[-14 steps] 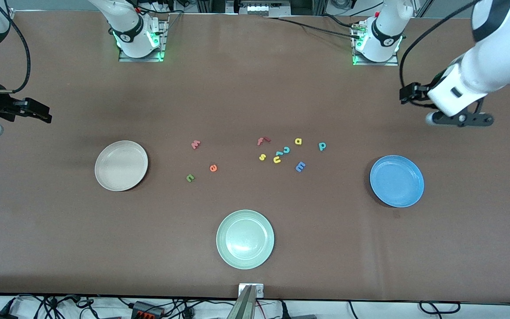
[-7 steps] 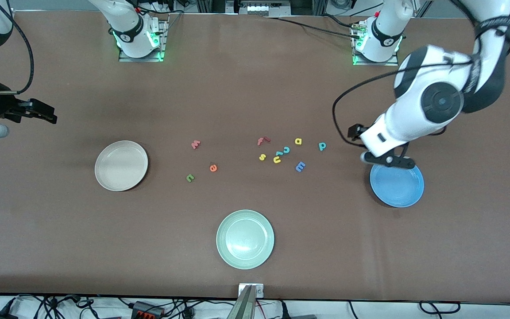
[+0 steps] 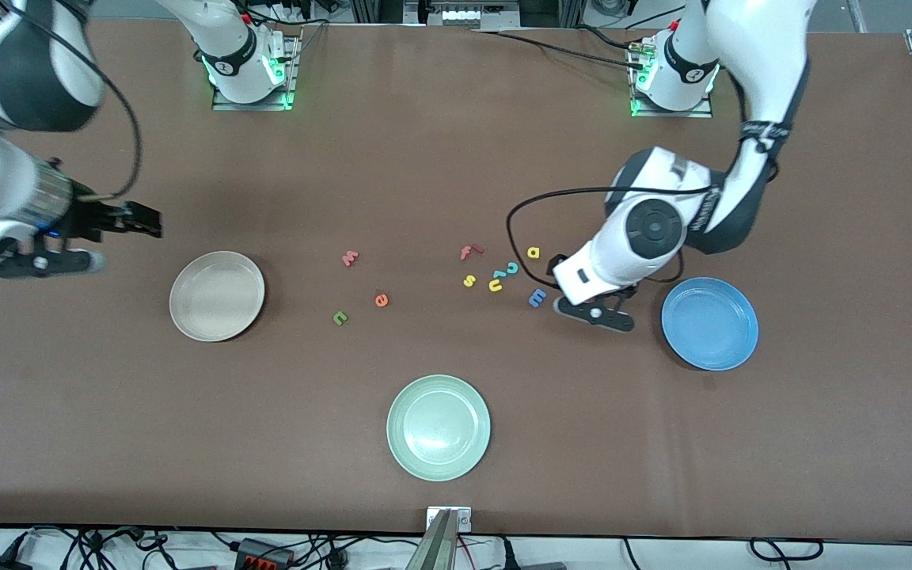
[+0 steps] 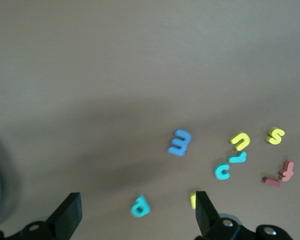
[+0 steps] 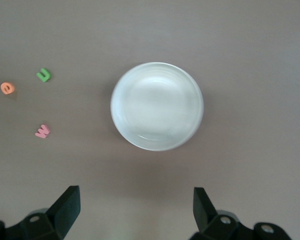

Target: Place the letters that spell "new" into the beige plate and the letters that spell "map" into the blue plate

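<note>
Moved: left gripper (image 4: 135,217), jaws wide and empty, swung in from the table's edge to hang over the teal p (image 4: 139,206), beside the blue m (image 3: 537,298) and blue plate (image 3: 710,323). Right gripper (image 5: 135,212), also wide, nears the beige plate (image 3: 217,295). Risk: crowded letters, so closing fingers may nudge the yellow a (image 3: 533,252).

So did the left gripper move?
Yes. The left gripper swung in from the table's edge toward the letters, now hanging between the blue m and the blue plate.

A brown table (image 3: 440,158) carries scattered foam letters (image 3: 495,283), the beige plate (image 3: 217,296), the blue plate (image 3: 709,323) and a pale green plate (image 3: 438,427).
</note>
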You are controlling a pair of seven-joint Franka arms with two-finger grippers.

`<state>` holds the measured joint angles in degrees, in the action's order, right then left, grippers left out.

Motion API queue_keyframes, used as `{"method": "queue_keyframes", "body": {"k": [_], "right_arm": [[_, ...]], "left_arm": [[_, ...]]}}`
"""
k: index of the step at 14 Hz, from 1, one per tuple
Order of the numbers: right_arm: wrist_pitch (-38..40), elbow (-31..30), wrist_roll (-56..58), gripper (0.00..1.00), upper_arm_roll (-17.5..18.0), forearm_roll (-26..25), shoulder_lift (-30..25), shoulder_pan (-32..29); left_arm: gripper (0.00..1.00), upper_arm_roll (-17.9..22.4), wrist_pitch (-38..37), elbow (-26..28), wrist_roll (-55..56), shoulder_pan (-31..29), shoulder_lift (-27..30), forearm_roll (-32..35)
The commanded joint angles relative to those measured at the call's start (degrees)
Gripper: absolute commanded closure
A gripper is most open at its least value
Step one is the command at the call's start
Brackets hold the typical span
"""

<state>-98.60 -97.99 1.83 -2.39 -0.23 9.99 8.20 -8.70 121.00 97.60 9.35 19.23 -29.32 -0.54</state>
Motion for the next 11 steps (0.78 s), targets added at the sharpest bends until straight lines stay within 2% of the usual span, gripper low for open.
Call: {"method": "queue_keyframes", "body": {"k": [1, 5, 7, 9, 11], "right_arm": [[-4.0, 0.1, -0.3, 0.00, -0.3, 1.4, 4.8, 3.5], [-13.7, -0.2, -0.7, 0.00, -0.3, 3.3, 11.5, 8.8], [-18.4, -1.3, -3.8, 0.00, -0.3, 3.3, 14.0, 10.8], [-23.8, -4.0, -9.8, 0.00, -0.3, 3.3, 15.1, 13.5], [-28.9, -7.1, -15.8, 0.00, -0.3, 3.3, 16.1, 16.2]], "left_arm": [[0.00, 0.5, 2.6, -1.0, -0.3, 3.4, -3.5, 6.8], [0.00, 0.5, 9.4, -0.1, -0.4, 4.9, -7.5, 8.4], [0.06, 0.5, 12.4, 1.0, -1.4, 4.5, -9.2, 8.4], [0.17, 0.5, 13.4, 1.0, -2.2, 4.8, -10.0, 8.4], [0.34, 0.4, 13.6, 1.0, -2.2, 5.4, -10.1, 8.4]]}}
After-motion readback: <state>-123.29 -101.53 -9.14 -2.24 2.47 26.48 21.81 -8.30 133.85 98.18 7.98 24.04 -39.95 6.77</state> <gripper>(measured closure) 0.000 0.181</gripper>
